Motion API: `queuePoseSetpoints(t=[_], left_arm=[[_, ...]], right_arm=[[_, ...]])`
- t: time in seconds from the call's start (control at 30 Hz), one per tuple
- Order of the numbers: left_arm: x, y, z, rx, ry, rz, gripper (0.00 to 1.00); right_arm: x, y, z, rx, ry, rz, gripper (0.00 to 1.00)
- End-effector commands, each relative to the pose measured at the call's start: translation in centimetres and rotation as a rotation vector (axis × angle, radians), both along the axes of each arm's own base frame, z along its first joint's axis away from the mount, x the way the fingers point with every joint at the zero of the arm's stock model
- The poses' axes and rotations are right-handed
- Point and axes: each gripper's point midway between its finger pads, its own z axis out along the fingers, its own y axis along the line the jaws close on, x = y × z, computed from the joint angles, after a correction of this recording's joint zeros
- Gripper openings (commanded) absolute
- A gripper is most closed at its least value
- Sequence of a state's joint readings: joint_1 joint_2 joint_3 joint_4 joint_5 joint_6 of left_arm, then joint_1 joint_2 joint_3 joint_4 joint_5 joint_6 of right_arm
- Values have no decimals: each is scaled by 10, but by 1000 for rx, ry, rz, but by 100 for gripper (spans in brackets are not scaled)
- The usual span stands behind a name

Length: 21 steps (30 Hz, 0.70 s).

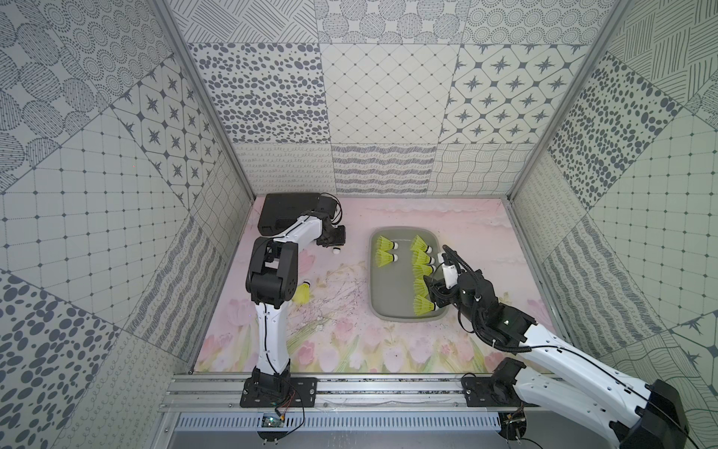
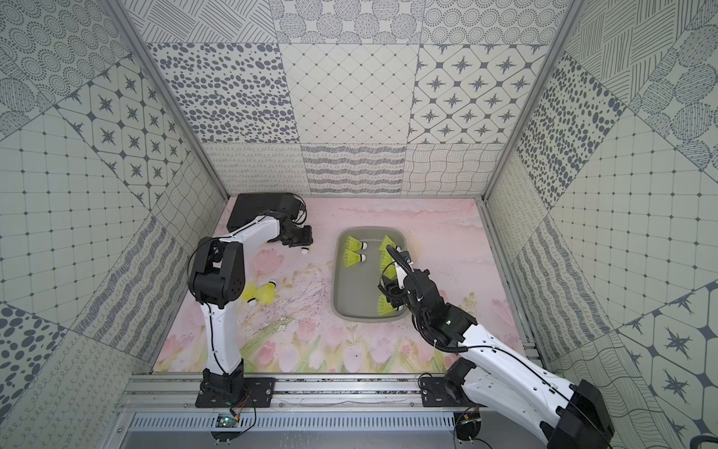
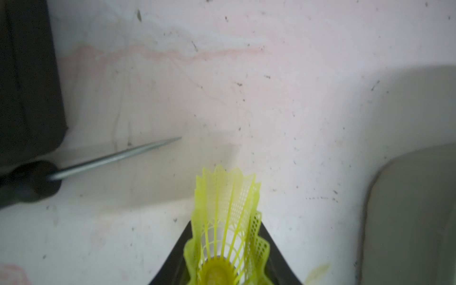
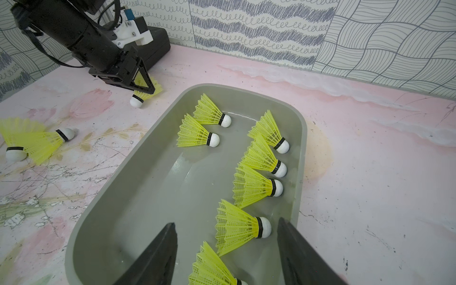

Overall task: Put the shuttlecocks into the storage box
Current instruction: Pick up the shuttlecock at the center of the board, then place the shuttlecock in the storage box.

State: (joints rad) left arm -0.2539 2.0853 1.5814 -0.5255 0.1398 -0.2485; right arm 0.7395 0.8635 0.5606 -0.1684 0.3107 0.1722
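Observation:
The grey storage box [image 1: 371,280] [image 2: 335,280] [image 4: 103,197] lies right of centre on the pink mat, with several yellow-green shuttlecocks [image 1: 384,244] [image 4: 249,187] lying in it. My right gripper [image 4: 225,222] [image 1: 431,289] hovers open over the box's near right part, with nothing between its spread fingers. My left gripper [image 3: 225,223] [image 1: 335,247] [image 4: 143,86] is at the far left, shut on the skirt of a shuttlecock [image 3: 227,197], whose white cork [image 4: 136,101] points down at the mat. Two more shuttlecocks [image 2: 266,292] [image 4: 47,142] lie on the mat beside the left arm.
A black hard case [image 1: 287,214] [image 3: 24,86] sits in the far left corner. A screwdriver [image 3: 111,158] with a dark handle lies beside it, close to my left gripper. Patterned walls close in the mat on three sides. The box's edge [image 3: 407,209] shows in the left wrist view.

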Motion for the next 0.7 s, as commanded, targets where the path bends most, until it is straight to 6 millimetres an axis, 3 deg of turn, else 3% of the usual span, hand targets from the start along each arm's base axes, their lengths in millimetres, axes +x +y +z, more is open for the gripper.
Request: queuePoseSetpoints(t=[0.0, 0.3, 0.67], left_arm=[[-12, -9, 36, -136, -69, 63, 37], [-57, -24, 99, -467, -174, 175, 36], [-103, -60, 135, -683, -188, 243, 36]], right_arm=[[3, 9, 18, 57, -32, 23, 68], [2, 42, 13, 112, 28, 152, 68], [1, 94, 6, 176, 118, 322, 68]])
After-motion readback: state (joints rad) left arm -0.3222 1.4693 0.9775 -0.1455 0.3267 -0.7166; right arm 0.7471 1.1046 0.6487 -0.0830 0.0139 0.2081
